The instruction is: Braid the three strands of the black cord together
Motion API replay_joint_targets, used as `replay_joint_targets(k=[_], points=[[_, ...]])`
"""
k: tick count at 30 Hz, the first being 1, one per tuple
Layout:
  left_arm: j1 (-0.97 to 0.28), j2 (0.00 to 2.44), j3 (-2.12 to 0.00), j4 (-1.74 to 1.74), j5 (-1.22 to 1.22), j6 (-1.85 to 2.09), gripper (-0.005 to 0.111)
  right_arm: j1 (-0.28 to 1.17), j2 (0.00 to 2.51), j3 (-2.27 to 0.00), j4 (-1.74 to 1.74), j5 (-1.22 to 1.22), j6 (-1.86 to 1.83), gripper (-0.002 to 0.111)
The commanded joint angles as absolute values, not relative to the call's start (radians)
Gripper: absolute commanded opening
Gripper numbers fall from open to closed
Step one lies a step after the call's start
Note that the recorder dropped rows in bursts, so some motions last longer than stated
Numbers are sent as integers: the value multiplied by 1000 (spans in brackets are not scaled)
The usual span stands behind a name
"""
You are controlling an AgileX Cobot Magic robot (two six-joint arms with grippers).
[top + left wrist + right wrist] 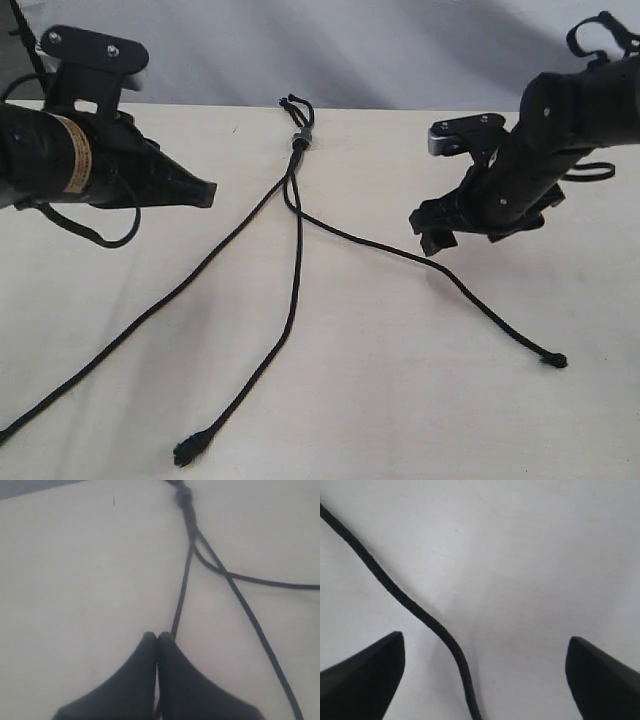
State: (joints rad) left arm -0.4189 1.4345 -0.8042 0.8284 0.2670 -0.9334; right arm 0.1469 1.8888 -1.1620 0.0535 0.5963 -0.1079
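The black cord lies on the pale table, bound at the far end by a small grey band (pixel 300 138) (pixel 184 497) with short loops (pixel 294 102). From the band the left strand (pixel 130 325) runs to the near left edge. The middle strand (pixel 285 330) ends in a frayed tip (pixel 190 450), and the right strand (pixel 400 250) ends in a knot (pixel 553 360). My left gripper (pixel 207 192) (pixel 157 636) is shut and hovers beside the left strand (pixel 182 595), which passes under its fingers. My right gripper (pixel 445 228) (pixel 485 645) is open above the right strand (pixel 435 627), which runs between its fingers without touching them.
The table's far edge (pixel 400 108) meets a grey backdrop. A glossy cable (pixel 100 238) loops off the left arm, and more cables (pixel 600 35) hang off the right arm. Bare tabletop (pixel 420 400) lies between the middle and right strands.
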Motion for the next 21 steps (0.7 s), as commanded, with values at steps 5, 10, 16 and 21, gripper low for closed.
replay_joint_targets(k=[5,10,16,21], points=[[-539,1650,-798,594,224,-768,37,141,1695,-1171,-35,511,-128,84],[-663,1757,-830,590,190,-766,46,141,1682,-1167,-28,478,-128,84],[-741,1851,-892,590,202,-766,46,141,1690,-1167,-28,477,-128,84],[-754,1911,-927,590,244,-740,46,141,1690,-1167,-28,477,-128,84]])
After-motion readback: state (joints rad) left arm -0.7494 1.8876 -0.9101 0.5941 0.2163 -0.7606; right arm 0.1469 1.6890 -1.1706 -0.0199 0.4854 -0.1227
